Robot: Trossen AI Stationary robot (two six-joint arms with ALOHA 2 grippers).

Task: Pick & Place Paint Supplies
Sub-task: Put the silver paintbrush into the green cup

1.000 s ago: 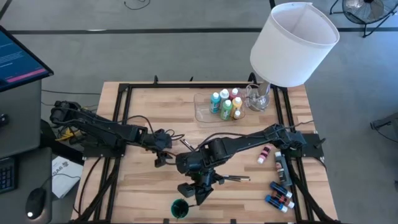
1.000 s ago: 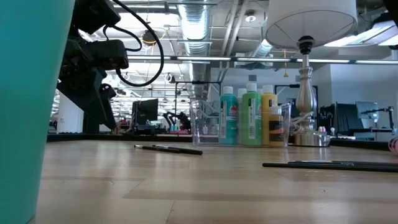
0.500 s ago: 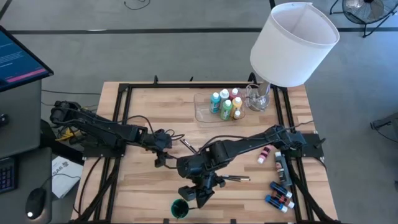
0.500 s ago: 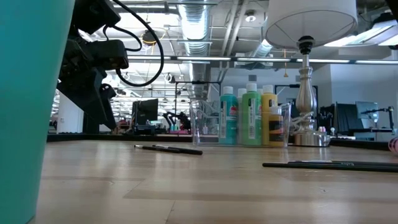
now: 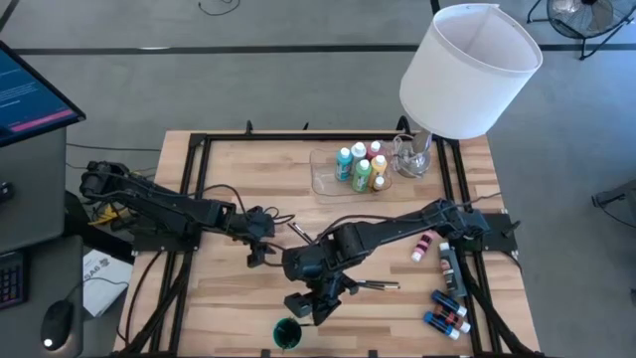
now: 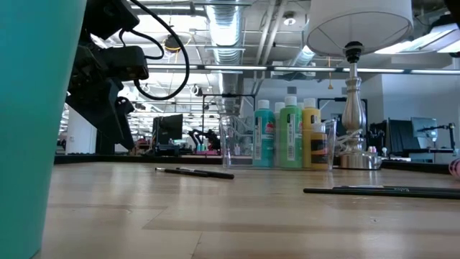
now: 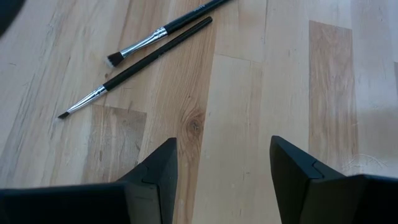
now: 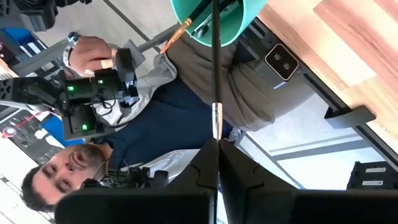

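Teal cup [image 5: 287, 333] sits at the near edge of the table [image 5: 229, 298], about 6 o'clock in the high view. Right gripper [image 5: 316, 306] hangs just beyond it, jaws pinched on a thin dark-handled brush [image 8: 216, 68]; in the right wrist view the brush runs from the fingertips into the cup's mouth, though whether its tip touches the inside cannot be told. A person [image 8: 161, 124] in a dark top shows beyond the table edge in that view.

Left gripper [image 5: 257, 257] hovers at about 11 o'clock of the right gripper, near the table's middle, jaws partly apart and holding nothing. Bare wood shows between its fingers [image 7: 155, 180] in the left wrist view. Two brushes [image 7: 149, 50] lie side by side on the wood just ahead of it.

More brushes lie at 2 o'clock of the right gripper. Toward the right edge, at roughly 4 o'clock of the table, lie a pink bottle [image 5: 422, 247] and several tiny bottles [image 5: 447, 313].

Farthest, at 12 to 1 o'clock, the clear tray [image 5: 323, 179] holds upright white-capped paint bottles [image 5: 360, 169]: teal, green, yellow and red. White lampshade [image 5: 467, 70] stands just beside the tray at its 3 o'clock.
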